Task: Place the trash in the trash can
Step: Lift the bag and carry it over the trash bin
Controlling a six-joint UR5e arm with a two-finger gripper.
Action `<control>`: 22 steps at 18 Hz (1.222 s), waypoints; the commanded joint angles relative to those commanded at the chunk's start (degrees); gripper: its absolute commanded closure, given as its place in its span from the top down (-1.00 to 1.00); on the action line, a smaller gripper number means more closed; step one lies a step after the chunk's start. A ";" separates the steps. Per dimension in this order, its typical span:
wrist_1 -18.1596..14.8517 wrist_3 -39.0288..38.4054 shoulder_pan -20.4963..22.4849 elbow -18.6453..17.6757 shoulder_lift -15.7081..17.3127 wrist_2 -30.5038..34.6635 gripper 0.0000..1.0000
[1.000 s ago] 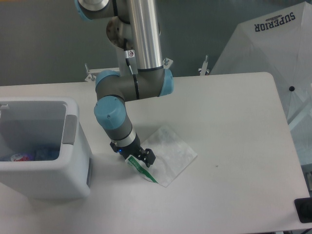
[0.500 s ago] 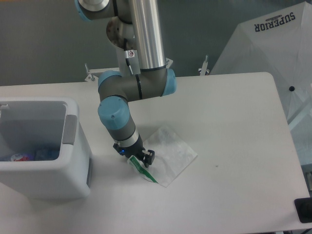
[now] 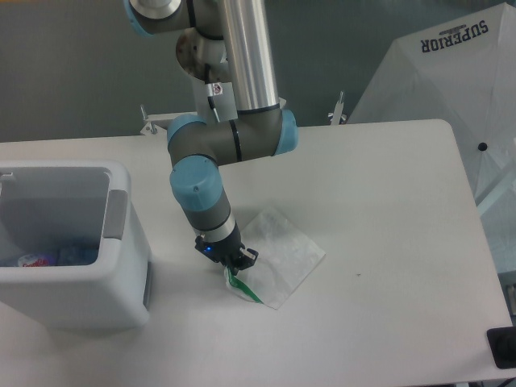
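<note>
Gripper first: I see it pinched on the green-strip edge of the flat clear plastic bag, which lies on the white table right of centre. Far left, the boxy white plastic trash can already holds the crushed clear bottle with a colourful label. My worry is the thin film slipping free mid-carry, or draping over the bin rim.

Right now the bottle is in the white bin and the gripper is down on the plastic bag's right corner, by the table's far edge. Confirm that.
Not quite. The bottle does lie in the white bin, but the gripper is down on the plastic bag at its green-strip end, the near-left side facing the bin, as the fixed camera shows.
</note>
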 joint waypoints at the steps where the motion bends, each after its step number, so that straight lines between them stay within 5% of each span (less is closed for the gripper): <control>1: 0.00 -1.84 1.41 0.52 1.94 -2.63 -1.00; 6: 0.00 -15.45 6.34 5.18 11.61 -13.89 -1.00; 13: 0.00 -37.08 5.73 15.99 18.91 -21.11 -1.00; 19: -0.09 -47.45 4.59 15.82 27.34 -25.76 -1.00; 22: 0.00 -48.17 2.48 15.56 28.76 -26.21 -1.00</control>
